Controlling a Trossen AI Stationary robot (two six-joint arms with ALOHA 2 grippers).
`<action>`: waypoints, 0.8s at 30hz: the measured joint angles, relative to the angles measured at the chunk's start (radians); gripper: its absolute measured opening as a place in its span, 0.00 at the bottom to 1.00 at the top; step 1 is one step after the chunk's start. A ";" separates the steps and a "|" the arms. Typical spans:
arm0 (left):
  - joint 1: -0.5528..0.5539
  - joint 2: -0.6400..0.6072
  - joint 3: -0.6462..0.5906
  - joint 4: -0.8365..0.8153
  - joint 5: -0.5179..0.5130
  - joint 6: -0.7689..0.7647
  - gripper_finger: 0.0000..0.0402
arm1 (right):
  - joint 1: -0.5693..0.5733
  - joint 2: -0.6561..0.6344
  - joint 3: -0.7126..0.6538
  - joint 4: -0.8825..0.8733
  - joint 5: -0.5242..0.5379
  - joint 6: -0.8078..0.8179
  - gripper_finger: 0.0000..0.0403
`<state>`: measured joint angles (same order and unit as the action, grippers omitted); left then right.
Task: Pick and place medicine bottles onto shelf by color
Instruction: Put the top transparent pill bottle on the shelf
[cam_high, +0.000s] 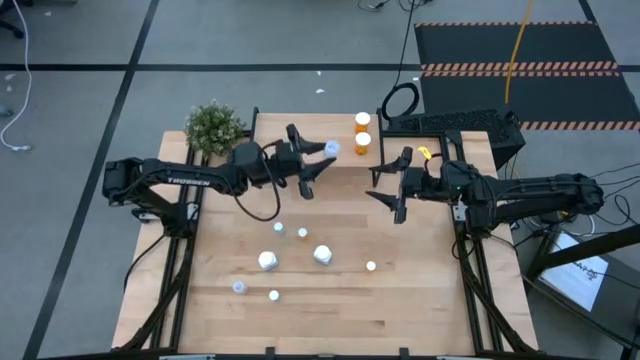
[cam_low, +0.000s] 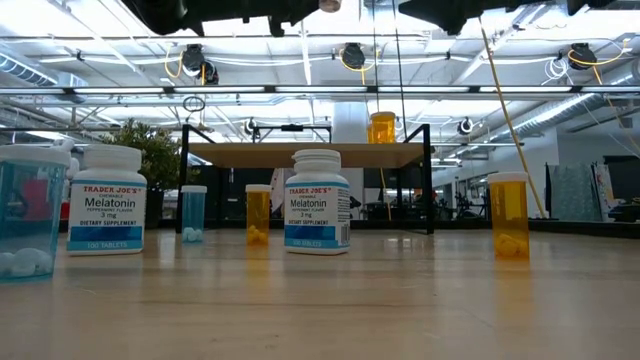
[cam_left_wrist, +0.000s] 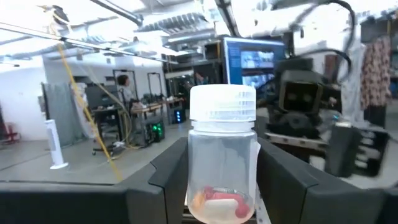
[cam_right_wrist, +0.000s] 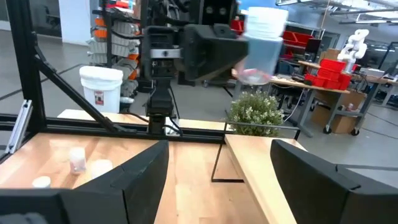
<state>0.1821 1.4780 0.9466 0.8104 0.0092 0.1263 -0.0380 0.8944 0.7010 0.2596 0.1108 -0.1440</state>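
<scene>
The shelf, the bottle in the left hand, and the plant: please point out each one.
shelf (cam_low: 300, 154), low view, front edge of board.
bottle in the left hand (cam_left_wrist: 222, 163), left wrist view, clear body.
plant (cam_high: 213, 127), high view, middle of leaves.

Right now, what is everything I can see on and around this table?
loose bottles: seven; white, blue, orange; table's near half
shelf bottles: two, orange, shelf's right end
held bottle: one, clear, by the shelf
shelf: one, light wood, far side
plant: one, green, far left corner
keyboard: one, black, far right
table: one, light wood
left fingers: shut on held bottle
right fingers: open, empty, right of centre
</scene>
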 joint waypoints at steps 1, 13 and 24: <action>0.009 0.000 0.000 0.005 0.000 -0.010 0.40 | 0.000 0.000 0.000 0.002 0.000 -0.001 0.68; 0.064 0.079 0.002 0.165 0.001 -0.066 0.41 | -0.001 0.000 0.000 0.006 0.001 -0.025 0.68; 0.099 0.272 0.096 0.260 -0.061 -0.108 0.43 | -0.002 0.000 0.000 -0.029 0.161 -0.072 0.68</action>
<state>0.2811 1.7503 1.0429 1.0707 -0.0520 0.0180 -0.0402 0.8944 0.7006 0.2302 0.2716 -0.2156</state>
